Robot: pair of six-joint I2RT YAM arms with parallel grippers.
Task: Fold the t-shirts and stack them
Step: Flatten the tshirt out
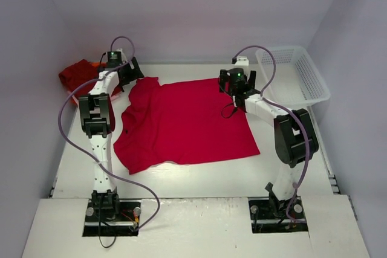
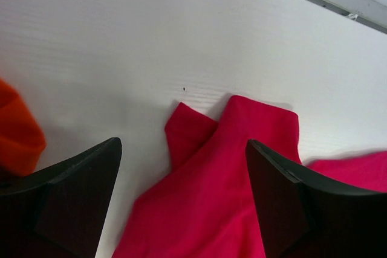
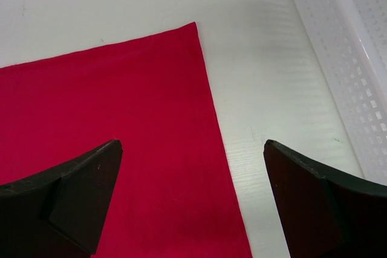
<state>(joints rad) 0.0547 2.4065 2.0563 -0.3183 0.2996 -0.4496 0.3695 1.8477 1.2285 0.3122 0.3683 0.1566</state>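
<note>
One red t-shirt (image 1: 184, 126) lies spread flat across the middle of the table, its left side rumpled. A second t-shirt (image 1: 80, 74), crumpled into a bundle, sits at the far left corner. My left gripper (image 1: 129, 74) hovers open over the spread shirt's far left sleeve (image 2: 233, 161), with the cloth lying between the fingers (image 2: 84, 185). The crumpled bundle (image 2: 17, 132) shows at the left edge of the left wrist view. My right gripper (image 1: 237, 86) stands open above the shirt's far right corner (image 3: 127, 137), with the shirt's edge running between its fingers (image 3: 314, 203). Neither gripper holds anything.
A white mesh basket (image 1: 297, 74) stands at the far right corner, close beside the right arm; its wall (image 3: 347, 58) fills the right side of the right wrist view. White walls enclose the table on three sides.
</note>
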